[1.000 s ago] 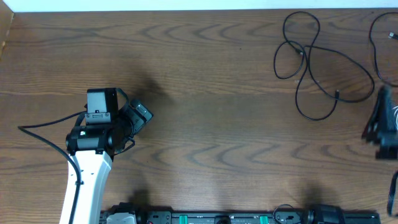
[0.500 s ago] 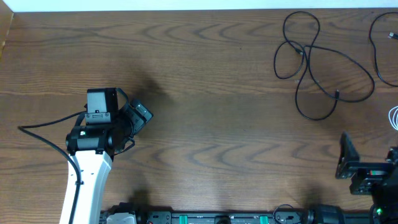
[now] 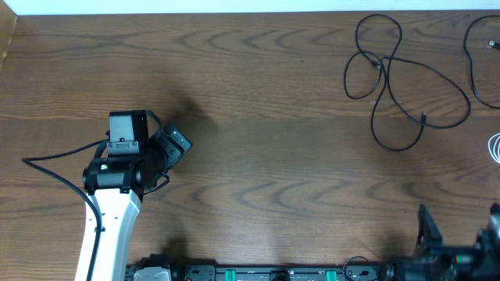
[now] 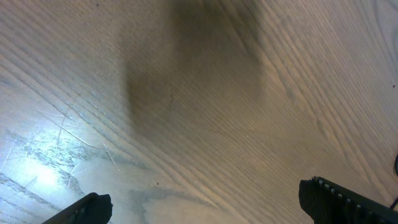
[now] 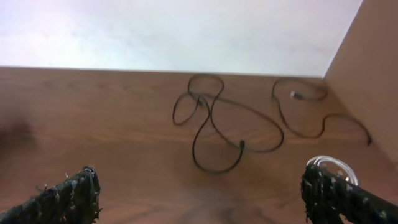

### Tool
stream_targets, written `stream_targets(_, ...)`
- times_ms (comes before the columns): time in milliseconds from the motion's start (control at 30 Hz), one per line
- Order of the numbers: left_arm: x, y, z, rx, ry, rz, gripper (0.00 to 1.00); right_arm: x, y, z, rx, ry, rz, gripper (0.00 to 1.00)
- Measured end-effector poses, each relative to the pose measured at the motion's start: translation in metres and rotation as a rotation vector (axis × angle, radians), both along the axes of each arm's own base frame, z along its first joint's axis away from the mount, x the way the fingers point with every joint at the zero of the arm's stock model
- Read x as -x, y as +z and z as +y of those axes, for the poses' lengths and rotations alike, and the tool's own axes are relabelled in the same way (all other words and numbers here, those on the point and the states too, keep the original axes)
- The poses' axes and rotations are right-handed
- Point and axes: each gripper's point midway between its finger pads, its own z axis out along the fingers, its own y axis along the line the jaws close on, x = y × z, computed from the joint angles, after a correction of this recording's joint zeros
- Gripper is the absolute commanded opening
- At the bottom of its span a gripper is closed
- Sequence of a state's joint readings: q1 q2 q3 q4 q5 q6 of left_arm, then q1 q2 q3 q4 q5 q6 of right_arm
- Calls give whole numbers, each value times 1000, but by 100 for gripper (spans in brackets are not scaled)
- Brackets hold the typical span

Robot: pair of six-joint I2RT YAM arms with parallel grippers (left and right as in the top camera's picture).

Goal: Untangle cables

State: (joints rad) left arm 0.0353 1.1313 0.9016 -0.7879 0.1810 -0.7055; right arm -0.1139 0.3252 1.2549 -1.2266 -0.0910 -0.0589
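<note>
One black cable [image 3: 388,76] lies in loose crossing loops on the wooden table [image 3: 266,117] at the back right, and it shows again in the right wrist view as the black cable [image 5: 214,124]. A second black cable [image 3: 471,55] curves along the far right edge, seen from the wrist as [image 5: 305,118]. A white cable [image 3: 494,147] coils at the right edge; in the wrist view this white cable [image 5: 333,164] sits just behind my right finger. My right gripper [image 3: 461,228] [image 5: 205,199] is open and empty at the front right, well short of the cables. My left gripper [image 3: 173,144] [image 4: 211,210] is open over bare wood at the left.
A pale wall [image 5: 186,31] runs behind the table's back edge, and a wooden side panel [image 5: 367,74] rises at the right. A black rail [image 3: 273,273] with fittings lines the front edge. The left arm's thick black wire [image 3: 55,168] trails off to the left.
My right arm has drawn back from the right edge near the cables to the front right corner, uncovering the white cable. The left arm and the black cables have not moved.
</note>
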Motion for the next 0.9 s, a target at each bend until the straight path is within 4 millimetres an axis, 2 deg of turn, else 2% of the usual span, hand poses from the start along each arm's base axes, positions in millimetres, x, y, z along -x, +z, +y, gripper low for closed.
stream_targets(200, 0, 0, 0, 0, 0, 0, 99, 26, 3, 3, 25, 2, -111, 99)
stream_targets(333, 0, 0, 0, 0, 0, 0, 99, 26, 1, 3, 37, 2, -153, 99)
stream_targets(400, 0, 0, 0, 0, 0, 1, 99, 20, -2, 1, 41, -1, -161, 99)
stream_targets(433, 0, 0, 0, 0, 0, 1, 99, 11, -9, 0, 42, -3, -151, 99)
stream_targets(633, 0, 0, 0, 0, 0, 0, 99, -34, -17, -5, 52, -2, -220, 99)
stream_targets(833, 0, 0, 0, 0, 0, 1, 99, -58, -59, -8, 38, -6, -238, 99)
stream_targets(900, 0, 0, 0, 0, 0, 0, 99, -63, -66, -8, 29, -3, -235, 99)
